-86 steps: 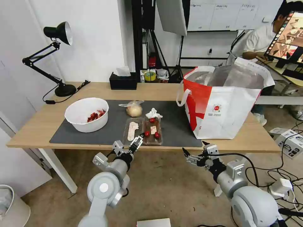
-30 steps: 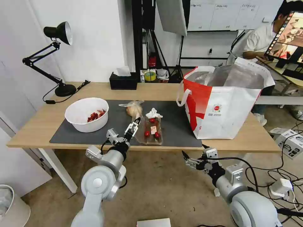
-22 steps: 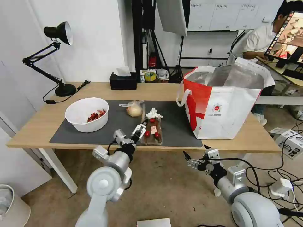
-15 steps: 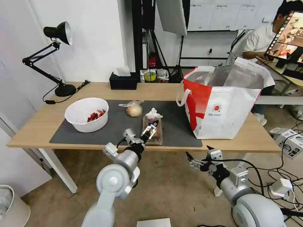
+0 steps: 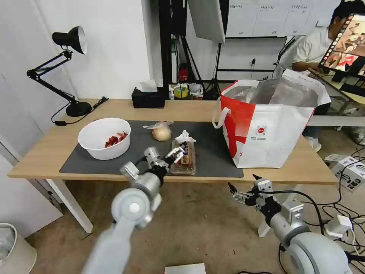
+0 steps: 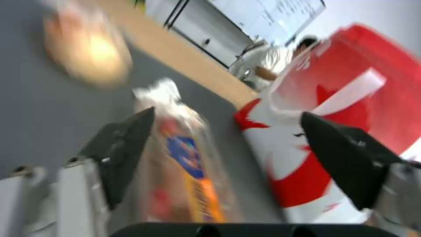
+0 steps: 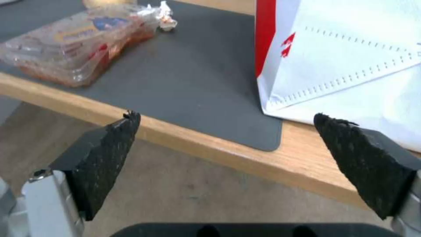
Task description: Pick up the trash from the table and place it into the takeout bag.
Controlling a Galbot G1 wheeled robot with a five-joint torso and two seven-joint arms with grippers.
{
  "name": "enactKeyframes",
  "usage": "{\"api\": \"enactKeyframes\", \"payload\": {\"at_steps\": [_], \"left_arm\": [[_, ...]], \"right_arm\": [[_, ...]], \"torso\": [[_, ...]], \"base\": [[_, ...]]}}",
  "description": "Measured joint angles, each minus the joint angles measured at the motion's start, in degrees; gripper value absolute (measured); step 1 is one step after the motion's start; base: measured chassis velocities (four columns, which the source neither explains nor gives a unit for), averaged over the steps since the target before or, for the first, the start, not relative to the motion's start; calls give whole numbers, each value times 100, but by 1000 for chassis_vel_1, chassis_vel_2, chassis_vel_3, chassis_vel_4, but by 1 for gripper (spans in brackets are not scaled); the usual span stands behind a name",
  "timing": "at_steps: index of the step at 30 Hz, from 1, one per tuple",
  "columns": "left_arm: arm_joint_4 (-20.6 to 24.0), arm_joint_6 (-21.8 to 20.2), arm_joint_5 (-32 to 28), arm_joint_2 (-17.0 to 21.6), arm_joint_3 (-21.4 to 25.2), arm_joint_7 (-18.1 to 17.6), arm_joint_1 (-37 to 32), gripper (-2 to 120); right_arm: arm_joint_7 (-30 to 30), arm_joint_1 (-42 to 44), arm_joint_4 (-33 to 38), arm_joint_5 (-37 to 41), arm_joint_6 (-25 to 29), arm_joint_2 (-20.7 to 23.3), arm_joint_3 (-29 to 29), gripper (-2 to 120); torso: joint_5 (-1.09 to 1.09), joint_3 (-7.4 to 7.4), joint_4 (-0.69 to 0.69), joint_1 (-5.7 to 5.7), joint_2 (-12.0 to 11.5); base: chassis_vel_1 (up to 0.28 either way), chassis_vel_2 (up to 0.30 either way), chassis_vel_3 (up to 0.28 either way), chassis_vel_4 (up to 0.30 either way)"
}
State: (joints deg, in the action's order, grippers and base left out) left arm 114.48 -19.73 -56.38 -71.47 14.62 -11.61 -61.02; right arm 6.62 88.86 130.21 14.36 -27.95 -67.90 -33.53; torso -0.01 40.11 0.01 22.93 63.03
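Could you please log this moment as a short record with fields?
left claw: open, at the tray's near left side
right claw: open, in front of the table edge, idle
tray: lid closed, on the mat, front centre
tissue: just behind the tray
bowl: on the mat's left part, red scraps inside
bagged lump: behind the tray, to its left
takeout bag: upright, open, at the table's right end

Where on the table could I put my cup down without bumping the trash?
The dark grey mat is bare between the clear plastic hinged tray and the big white-and-red takeout bag. The light wood behind the crumpled white tissue is bare too. It is crowded mid-mat: tray, crumpled white tissue, bagged beige lump and the left hand.
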Motion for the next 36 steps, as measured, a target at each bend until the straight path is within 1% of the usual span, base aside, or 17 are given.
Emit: {"api": "enactKeyframes", "payload": {"at_steps": [1, 2, 3, 4, 6, 8, 11, 13, 15, 16, 18, 19, 21, 22, 26, 28, 36], "left_arm": [[0, 0, 0, 0, 0, 0, 0, 81], [-96, 188, 618, 331, -36, 487, 14, 76], [-155, 329, 993, 539, -92, 804, 16, 71], [-155, 329, 993, 539, -92, 804, 16, 71], [-234, 534, 1440, 829, -218, 1160, 16, 63], [-248, 571, 1514, 883, -256, 1213, 16, 61], [-341, 876, 2087, 1266, -496, 1672, -54, 42], [-349, 901, 2136, 1280, -523, 1722, -63, 39], [-384, 956, 2235, 1283, -572, 1832, -66, 27], [-384, 956, 2235, 1283, -572, 1832, -66, 27], [-448, 1041, 2368, 1275, -647, 1873, -26, 20], [-448, 1041, 2368, 1275, -647, 1873, -26, 20], [-513, 1104, 2478, 1275, -759, 1890, 53, 11], [-603, 1175, 2587, 1255, -939, 1918, 163, 3], [-744, 1263, 2670, 1172, -1055, 1928, 220, 0], [-867, 1356, 2728, 1103, -1100, 1928, 268, 0], [-1083, 1421, 2846, 1081, -1128, 1997, 397, 0]], "right_arm": [[0, 0, 0, 0, 0, 0, 0, 100], [-52, -36, -6, 192, 0, 33, 3, 100], [-119, -67, -6, 435, -7, 59, 10, 100], [-119, -67, -6, 435, -7, 59, 10, 100], [-232, -116, 3, 891, -37, 95, 11, 100], [-258, -127, 5, 993, -43, 102, 10, 100], [-556, -307, 7, 2003, -68, 132, 10, 100], [-603, -332, 7, 2128, -69, 132, 10, 100], [-678, -370, 7, 2285, -68, 117, 8, 100], [-678, -370, 7, 2285, -68, 117, 8, 100], [-752, -378, 20, 2598, -77, 102, 12, 100], [-752, -378, 20, 2598, -77, 102, 12, 100], [-925, -385, 111, 3218, -139, 74, 10, 100], [-1036, -398, 169, 3689, -168, 20, -35, 100], [-1101, -501, 156, 4020, -169, -21, -76, 100], [-1154, -566, 141, 4362, -168, -26, -98, 100], [-1180, -689, 80, 4721, -164, -74, -90, 100]], "torso": [[0, 0, 0, 0, 0], [0, 0, 0, 0, 0], [0, 0, 0, 0, 0], [0, 0, 0, 0, 0], [0, 0, 0, 0, 0], [0, 0, 0, 0, 0], [1, 0, 0, -1, 0], [0, 0, 1, 0, 0], [1, 0, -1, 0, 0], [1, 0, -1, 0, 0], [1, 0, 0, -1, 0], [1, 0, 0, -1, 0], [1, 0, 0, -1, 0], [1, -1, -2, -1, 0], [1, -1, -2, -1, 0], [1, 0, -1, -1, -1], [1, 0, -1, -1, -1]], "base": [[0, 0, 0, 0], [0, 0, 0, 0], [0, 0, 0, 0], [0, 0, 0, 0], [0, 0, 0, 0], [0, 0, 0, 0], [0, 0, 0, 0], [0, 0, 0, 0], [0, 0, 0, 0], [0, 0, 0, 0], [0, 0, 0, 0], [0, 0, 0, 0], [0, 0, 0, 0], [0, 0, 0, 0], [0, 0, 0, 0], [0, 0, 0, 0], [0, 0, 0, 0]]}}
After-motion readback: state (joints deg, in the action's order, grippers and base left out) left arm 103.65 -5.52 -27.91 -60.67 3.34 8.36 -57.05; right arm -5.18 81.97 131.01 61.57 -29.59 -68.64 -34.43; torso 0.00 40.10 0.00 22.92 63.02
